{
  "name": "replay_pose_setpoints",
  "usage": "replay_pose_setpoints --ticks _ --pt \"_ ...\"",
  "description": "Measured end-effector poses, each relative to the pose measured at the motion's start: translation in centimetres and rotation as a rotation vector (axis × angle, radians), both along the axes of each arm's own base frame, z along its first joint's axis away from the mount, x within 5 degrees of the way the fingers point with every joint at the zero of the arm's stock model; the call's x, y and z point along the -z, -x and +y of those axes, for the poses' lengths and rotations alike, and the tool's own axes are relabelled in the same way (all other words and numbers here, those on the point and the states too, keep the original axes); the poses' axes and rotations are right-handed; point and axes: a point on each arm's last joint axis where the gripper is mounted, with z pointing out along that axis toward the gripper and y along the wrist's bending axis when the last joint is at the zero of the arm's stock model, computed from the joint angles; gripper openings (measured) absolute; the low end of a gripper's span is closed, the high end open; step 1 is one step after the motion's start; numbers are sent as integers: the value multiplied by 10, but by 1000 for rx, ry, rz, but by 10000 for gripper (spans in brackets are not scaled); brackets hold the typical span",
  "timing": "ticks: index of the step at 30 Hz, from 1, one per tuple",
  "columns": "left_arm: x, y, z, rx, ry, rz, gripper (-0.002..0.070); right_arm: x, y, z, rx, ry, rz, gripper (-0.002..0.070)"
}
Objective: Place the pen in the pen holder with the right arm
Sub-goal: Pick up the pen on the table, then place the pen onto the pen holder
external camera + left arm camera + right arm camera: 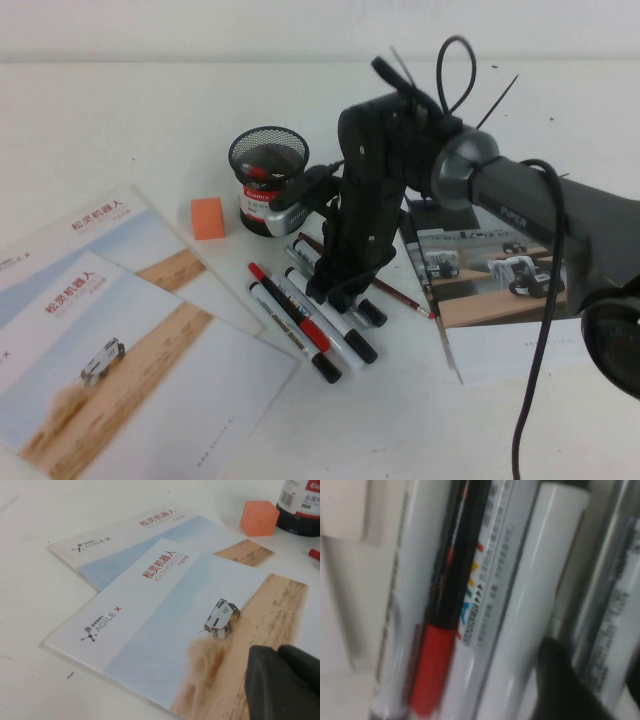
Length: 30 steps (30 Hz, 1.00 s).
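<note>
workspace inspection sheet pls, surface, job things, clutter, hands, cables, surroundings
surface: white table, partly covered by papers.
job's things: white markers lie in a row; the pen is under the right hand, not lifted. pen holder upright behind them, a dark object inside.
clutter: orange block, AgileX brochures, booklet, red-and-black pen, slim red pencil.
hands: right hand down on the marker row, one finger beside a white barrel, grip cannot be told. left hand low over a brochure, parked.
cables: black cable hangs along the right arm; loops above its wrist.
surroundings: nothing seen.
</note>
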Motion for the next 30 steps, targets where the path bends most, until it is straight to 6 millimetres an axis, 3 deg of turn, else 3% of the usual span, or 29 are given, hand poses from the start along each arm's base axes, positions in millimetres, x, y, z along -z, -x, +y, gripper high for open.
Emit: replay_pose_setpoints --ticks 10,16,26,30 --pt "0 0 0 0 0 0 -1 -2 -6 2 54 -3 -20 113" --pt "0 0 0 0 0 0 -1 -17 -10 6 68 -40 -62 111" --pt "0 0 0 0 0 0 -1 -22 -8 8 78 -65 -53 111" --pt "0 0 0 0 0 0 -1 -47 -1 8 102 -139 -52 111"
